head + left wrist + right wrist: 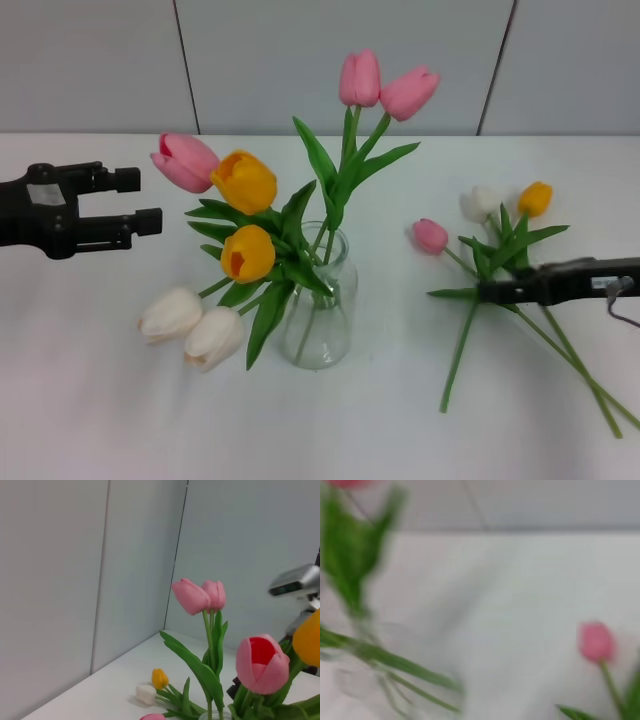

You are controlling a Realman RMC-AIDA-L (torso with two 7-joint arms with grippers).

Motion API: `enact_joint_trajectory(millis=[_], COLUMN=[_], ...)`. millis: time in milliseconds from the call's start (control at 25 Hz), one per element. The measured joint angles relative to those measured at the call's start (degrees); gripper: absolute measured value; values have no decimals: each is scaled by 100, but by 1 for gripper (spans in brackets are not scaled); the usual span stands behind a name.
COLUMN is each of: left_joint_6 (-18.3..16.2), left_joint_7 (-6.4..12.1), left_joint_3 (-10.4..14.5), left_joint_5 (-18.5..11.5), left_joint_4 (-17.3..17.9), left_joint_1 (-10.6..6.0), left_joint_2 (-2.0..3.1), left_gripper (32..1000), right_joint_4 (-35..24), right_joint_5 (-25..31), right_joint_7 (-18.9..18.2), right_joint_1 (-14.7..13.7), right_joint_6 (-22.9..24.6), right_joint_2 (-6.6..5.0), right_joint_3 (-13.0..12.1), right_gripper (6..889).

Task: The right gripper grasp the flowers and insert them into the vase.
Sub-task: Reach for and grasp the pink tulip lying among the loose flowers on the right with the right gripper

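The right end effector [487, 291] is laid low across the stems of three loose flowers [431, 236] on the bench [100, 420]: one pink, one white, one orange; its grip cannot be told. Seven tulips are held in the vase [320, 330]. The left end effector [152, 200] is held open, well apart

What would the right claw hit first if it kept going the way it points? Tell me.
The right claw points toward the robot's left, low over the table. Past the loose stems at its tip, the vase looks first in line, though depth is unclear.
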Motion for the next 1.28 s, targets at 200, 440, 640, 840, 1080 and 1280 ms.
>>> enact_joint_trajectory(millis=[200, 440, 640, 840, 1080, 1280], left_joint_6=[-1, -13, -3, 0, -38, -56], left_joint_7=[16, 43, 80, 69, 52, 63], left_joint_3=[-14, -12, -10, -9, -10, -10], left_joint_5=[0, -3, -6, -9, -10, -9], left_joint_4=[0, 0, 113, 245, 248, 251], left_joint_1=[-24, -40, -27, 1, -5, -7], left_joint_2=[-33, -62, -104, -145, -182, -193], left_gripper=[780, 781, 780, 779, 777, 776], right_joint_4=[539, 786, 842, 971, 1105, 1177], right_joint_5=[-1362, -2300, -2697, -3084, -3165, -3169], right_joint_7=[287, 304, 285, 316, 283, 259], right_joint_1=[537, 849, 983, 1115, 1140, 1137], right_joint_6=[91, 594, 972, 1315, 1480, 1556], right_joint_2=[-98, 72, 358, 476, 486, 494], right_joint_3=[861, 1173, 1147, 1134, 1138, 1136], right_gripper=[853, 853, 854, 843, 829, 818])
